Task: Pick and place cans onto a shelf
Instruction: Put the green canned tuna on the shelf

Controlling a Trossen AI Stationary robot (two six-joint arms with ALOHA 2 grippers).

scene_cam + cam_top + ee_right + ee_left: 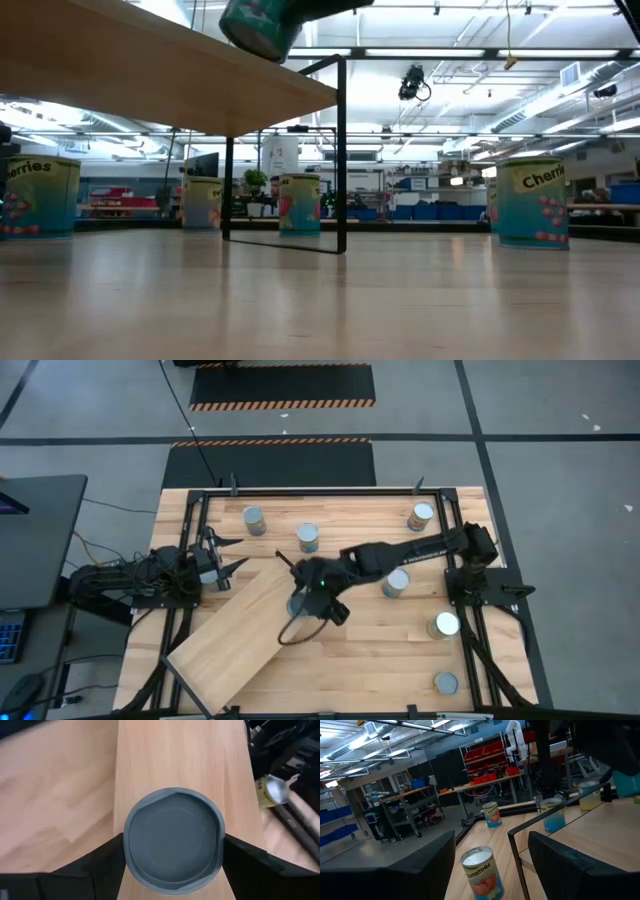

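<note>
From above, the right tool (308, 598) reaches across the surface (470, 675) to the right end of the shelf (240, 635), a board lying at a slant; the step in hand looks like placing a can on it. 6 other cans stand loose on the surface, such as one by the far rail (254, 520), and none can be seen set on the shelf yet. The left tool (222, 565) waits by the left frame. The low view shows the held can (260, 28) tilted, just over the shelf edge (150, 75), so the next move likely calls for levelling it, lowering it and releasing. The left wrist view shows that tool's fingers (570, 865) spread apart and empty, a can (480, 872) beyond them. The right wrist view shows the fingers (100, 857) gripping the can (172, 842) on both sides, over the shelf board (180, 755).
</note>
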